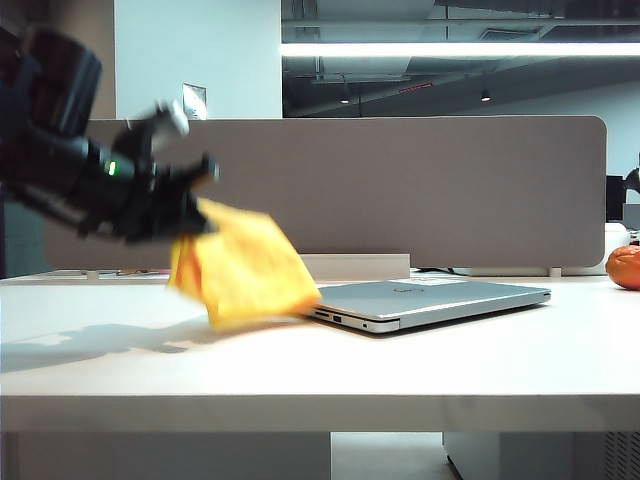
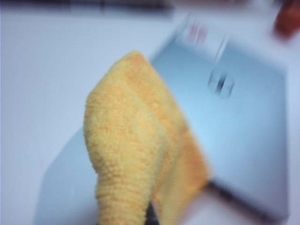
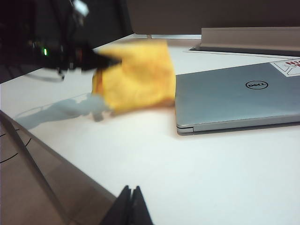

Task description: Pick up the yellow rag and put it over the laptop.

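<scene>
Left claw (image 1: 195, 215) clamps yellow rag (image 1: 245, 265) — right claw (image 3: 131, 199) closed.

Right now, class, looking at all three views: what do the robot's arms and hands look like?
The left arm is black and bulky, with a small green light and a pale grey fitting on top; its left hand is dark too. The right hand shows only as two thin black fingertips pressed together. No markings are legible.
</scene>
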Controlling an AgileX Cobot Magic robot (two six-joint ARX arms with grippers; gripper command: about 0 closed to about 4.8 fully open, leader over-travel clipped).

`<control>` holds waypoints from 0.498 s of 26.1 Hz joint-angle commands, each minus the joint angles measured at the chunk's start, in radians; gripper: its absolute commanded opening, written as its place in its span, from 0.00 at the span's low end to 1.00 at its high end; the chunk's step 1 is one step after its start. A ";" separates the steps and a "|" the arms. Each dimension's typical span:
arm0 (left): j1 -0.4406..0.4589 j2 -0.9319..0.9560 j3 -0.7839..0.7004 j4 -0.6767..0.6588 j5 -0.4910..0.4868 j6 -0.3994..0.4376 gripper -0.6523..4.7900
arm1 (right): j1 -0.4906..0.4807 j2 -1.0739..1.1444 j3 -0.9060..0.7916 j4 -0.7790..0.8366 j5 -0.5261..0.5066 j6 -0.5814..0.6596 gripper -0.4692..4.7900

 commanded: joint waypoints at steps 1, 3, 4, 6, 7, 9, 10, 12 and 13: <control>0.002 -0.003 0.047 0.123 0.029 -0.106 0.11 | 0.000 -0.001 -0.004 0.010 0.001 -0.003 0.08; 0.001 -0.002 0.085 0.116 0.042 -0.130 0.11 | 0.000 -0.001 -0.004 0.010 0.002 -0.003 0.08; -0.001 -0.002 0.103 0.106 0.045 -0.132 0.11 | 0.000 -0.001 -0.004 0.010 0.002 -0.003 0.08; -0.018 -0.002 0.147 0.072 0.042 -0.131 0.11 | 0.000 -0.001 -0.004 0.010 0.002 -0.003 0.08; -0.022 -0.002 0.172 0.051 0.040 -0.131 0.11 | 0.000 -0.001 -0.004 0.010 0.002 -0.003 0.08; -0.034 0.001 0.210 0.030 0.039 -0.130 0.11 | 0.000 -0.001 -0.004 0.010 0.002 -0.003 0.08; -0.046 0.004 0.229 0.029 0.030 -0.127 0.11 | 0.000 -0.001 -0.004 0.010 0.002 -0.003 0.08; -0.063 0.011 0.259 0.025 -0.005 -0.125 0.11 | 0.000 -0.001 -0.004 0.010 0.012 -0.003 0.08; -0.079 0.019 0.280 0.021 -0.036 -0.118 0.11 | 0.000 -0.001 -0.004 0.010 0.013 -0.003 0.08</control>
